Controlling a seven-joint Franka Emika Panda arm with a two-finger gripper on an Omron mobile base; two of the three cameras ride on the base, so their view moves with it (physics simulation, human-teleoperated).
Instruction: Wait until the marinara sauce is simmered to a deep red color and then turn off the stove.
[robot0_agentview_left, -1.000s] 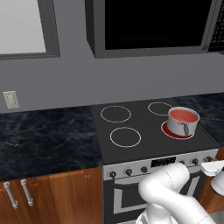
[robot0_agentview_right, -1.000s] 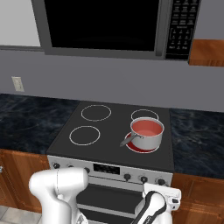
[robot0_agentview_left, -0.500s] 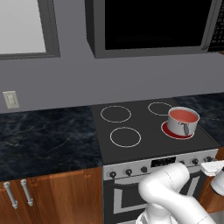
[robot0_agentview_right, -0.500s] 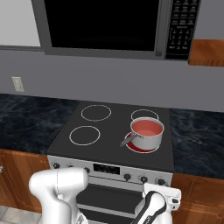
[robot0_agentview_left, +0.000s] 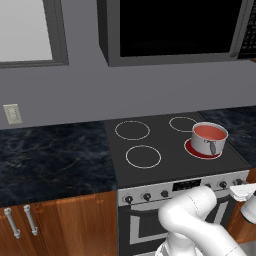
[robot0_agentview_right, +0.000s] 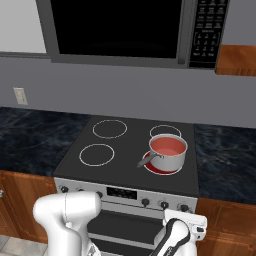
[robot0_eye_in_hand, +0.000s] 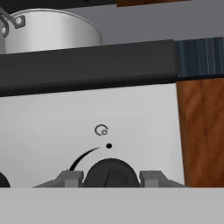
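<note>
1. My gripper (robot0_eye_in_hand: 110, 178) sits low in front of the stove (robot0_agentview_right: 100, 177), right at the front panel; in the hand view a black knob (robot0_eye_in_hand: 110, 174) lies between my two finger tips (robot0_eye_in_hand: 70, 178)
2. My fingers sit close on either side of that knob, about its width apart; I judge them pinching the knob, though actual contact is hard to confirm
3. The marinara sauce (robot0_agentview_right: 167, 145) is in a silver saucepan (robot0_agentview_right: 168, 159) on the near right burner, which glows red (robot0_agentview_right: 160, 170) under the pan; the other three rings are white and unlit
4. In the left base view the sauce (robot0_agentview_left: 209, 132) reads as a salmon-red, not yet a deep red by my judgement, so the step in hand is waiting, not turning
5. To do this well I hold my wrist steady and avoid any twist on the knob while I watch the colour
6. The knob by my fingers is the far right one on the panel, just beside the wooden cabinet (robot0_eye_in_hand: 202, 131); I cannot tell for certain that it governs the lit burner, so I check the small marking (robot0_eye_in_hand: 101, 130) above it
7. Once the sauce is deep red, I turn firmly along the printed arc (robot0_eye_in_hand: 82, 157) to off, keeping my fingers square so they don't slip
</note>
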